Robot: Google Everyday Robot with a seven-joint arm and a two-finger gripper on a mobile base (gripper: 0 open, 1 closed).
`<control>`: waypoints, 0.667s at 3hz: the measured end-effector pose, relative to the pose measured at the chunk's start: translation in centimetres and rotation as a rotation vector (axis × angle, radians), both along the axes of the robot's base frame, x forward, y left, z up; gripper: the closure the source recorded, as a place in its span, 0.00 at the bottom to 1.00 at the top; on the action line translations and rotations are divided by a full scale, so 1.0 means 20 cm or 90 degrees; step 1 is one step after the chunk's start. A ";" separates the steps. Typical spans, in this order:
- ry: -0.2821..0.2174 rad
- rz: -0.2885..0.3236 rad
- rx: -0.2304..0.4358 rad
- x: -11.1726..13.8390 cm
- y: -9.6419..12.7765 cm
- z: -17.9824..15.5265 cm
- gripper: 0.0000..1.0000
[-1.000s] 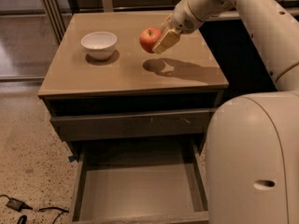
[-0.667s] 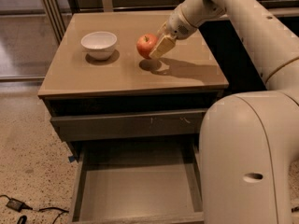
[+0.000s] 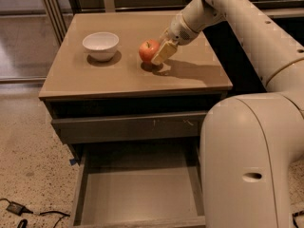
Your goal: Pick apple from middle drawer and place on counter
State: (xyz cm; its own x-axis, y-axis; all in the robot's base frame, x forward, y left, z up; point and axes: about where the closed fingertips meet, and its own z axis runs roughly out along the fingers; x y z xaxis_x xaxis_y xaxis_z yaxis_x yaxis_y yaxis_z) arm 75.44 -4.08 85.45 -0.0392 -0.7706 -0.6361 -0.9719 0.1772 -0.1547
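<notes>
Gripper [image 3: 156, 55] coming down over counter [image 3: 118, 80], fingers clasping apple [image 3: 146, 50]. Apple sinking with it, gap beneath closing, underside now meeting counter just below fingertips. Shadow sliding in under apple. Arm behind gripper tilting lower.

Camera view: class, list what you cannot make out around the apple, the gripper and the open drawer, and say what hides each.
All in the camera view:
- The apple: its right side is covered by the gripper clamping it over the counter; whether it touches down is unclear.
- The drawer: right side hidden by the robot's body; front cut off by the bottom edge.
- The slot under the counter: too dark.
</notes>
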 end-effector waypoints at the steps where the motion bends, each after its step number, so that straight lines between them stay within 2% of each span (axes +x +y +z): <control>1: 0.003 0.000 -0.001 0.00 0.00 -0.01 1.00; 2: 0.003 0.000 -0.001 0.00 0.00 -0.01 0.81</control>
State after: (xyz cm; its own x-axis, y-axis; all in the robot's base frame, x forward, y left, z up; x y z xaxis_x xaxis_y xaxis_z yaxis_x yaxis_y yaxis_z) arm 75.45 -4.03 85.18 -0.0419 -0.7715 -0.6348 -0.9727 0.1767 -0.1507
